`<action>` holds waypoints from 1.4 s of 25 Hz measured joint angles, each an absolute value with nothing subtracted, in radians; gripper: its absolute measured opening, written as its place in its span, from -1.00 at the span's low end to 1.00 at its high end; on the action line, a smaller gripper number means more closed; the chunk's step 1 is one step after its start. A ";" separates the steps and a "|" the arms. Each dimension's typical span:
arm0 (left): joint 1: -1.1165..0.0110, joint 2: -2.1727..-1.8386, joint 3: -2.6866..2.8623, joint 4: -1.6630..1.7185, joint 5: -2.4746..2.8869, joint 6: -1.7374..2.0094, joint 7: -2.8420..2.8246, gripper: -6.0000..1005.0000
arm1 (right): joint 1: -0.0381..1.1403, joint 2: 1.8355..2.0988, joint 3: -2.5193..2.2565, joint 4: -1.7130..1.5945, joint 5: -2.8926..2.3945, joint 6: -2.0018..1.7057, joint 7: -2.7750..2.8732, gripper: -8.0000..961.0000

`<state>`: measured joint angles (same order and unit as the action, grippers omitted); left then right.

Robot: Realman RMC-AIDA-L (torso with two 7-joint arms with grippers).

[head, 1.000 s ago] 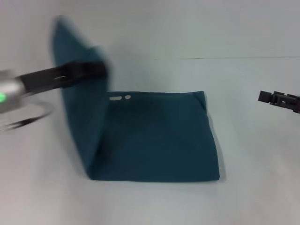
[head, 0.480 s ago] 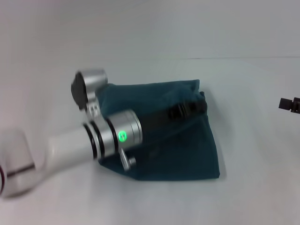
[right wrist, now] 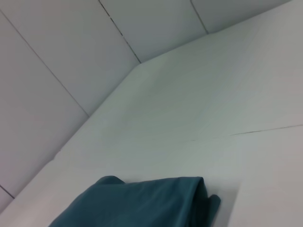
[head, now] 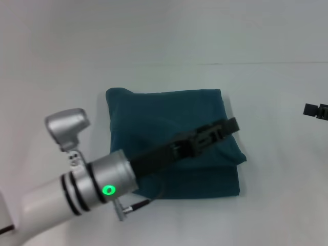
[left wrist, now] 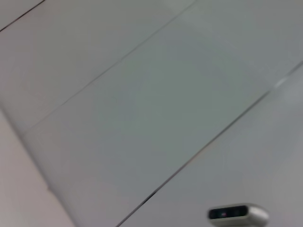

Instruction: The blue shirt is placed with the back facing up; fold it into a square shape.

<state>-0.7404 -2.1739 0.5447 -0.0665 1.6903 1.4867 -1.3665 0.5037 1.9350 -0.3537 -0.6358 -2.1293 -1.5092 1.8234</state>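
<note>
The blue shirt point(head: 169, 141) now lies as a compact, nearly square bundle in the middle of the white surface point(head: 277, 205). A second ago its left flap stood raised in the air; half a second ago that flap was coming down over the rest, and it now rests on top, its right edge bulging a little past the lower layer. The fold therefore looks essentially made, and what remains is probably release and some tidying of that overhanging corner.

The left end effector point(head: 231, 124) reaches across the shirt from the near left to the shirt's right edge; whether its fingers are spread or pinching the cloth cannot be told. The right end effector point(head: 313, 109) hangs well to the right of the shirt, clear of it, its fingers likewise unreadable.

Bare surface surrounds the shirt on every side, so the left arm has open room to withdraw back over the shirt toward the left without dragging the top layer, if it lifts first.
</note>
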 joint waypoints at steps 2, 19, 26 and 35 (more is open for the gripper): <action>-0.702 -2.169 0.551 0.001 1.703 1.545 -1.372 -0.34 | 0.512 1.935 -0.375 -0.635 -2.129 -1.497 1.861 0.81; -0.401 -2.162 0.657 0.486 1.752 1.680 -1.276 0.77 | 0.628 1.941 -0.604 -0.501 -2.142 -1.386 2.122 0.80; -0.376 -2.154 0.655 0.592 1.865 1.740 -1.251 0.77 | 0.666 1.961 -0.663 -0.439 -2.143 -1.341 2.148 0.80; -0.382 -2.148 0.650 0.615 1.949 1.756 -1.251 0.77 | 0.665 1.977 -0.732 -0.438 -2.143 -1.309 2.206 0.80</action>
